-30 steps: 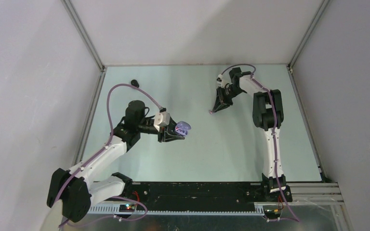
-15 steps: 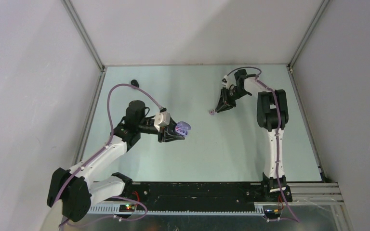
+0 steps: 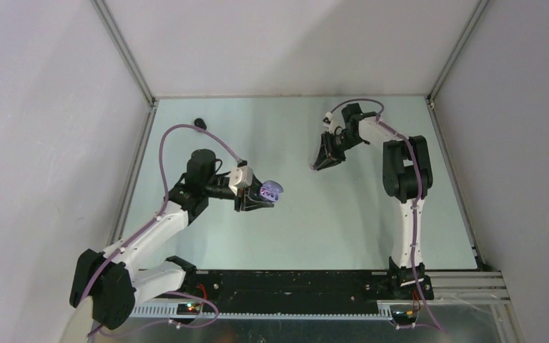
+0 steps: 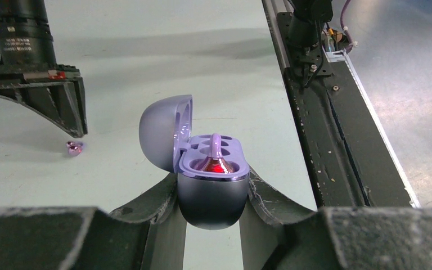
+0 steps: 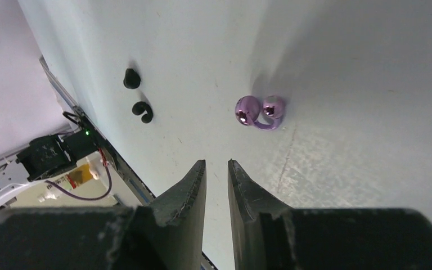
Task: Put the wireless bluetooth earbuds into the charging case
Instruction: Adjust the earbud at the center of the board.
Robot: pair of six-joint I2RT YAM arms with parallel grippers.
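The left gripper (image 3: 256,199) was clamped on the lower half of the purple case (image 4: 212,199) – its lid stood open, with one purple earbud (image 4: 216,154) sitting inside. The right gripper (image 5: 216,169) hung over the table (image 3: 329,214), its fingers a narrow slit apart and holding nothing. A second purple earbud (image 5: 259,112) lay on the table at about one o'clock from those fingertips, not touching them. Two black earbuds (image 5: 143,111) lay close together, at about ten o'clock.

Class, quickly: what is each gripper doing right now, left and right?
Left gripper: shut on the open charging case.
Right gripper: slightly open, holding nothing.
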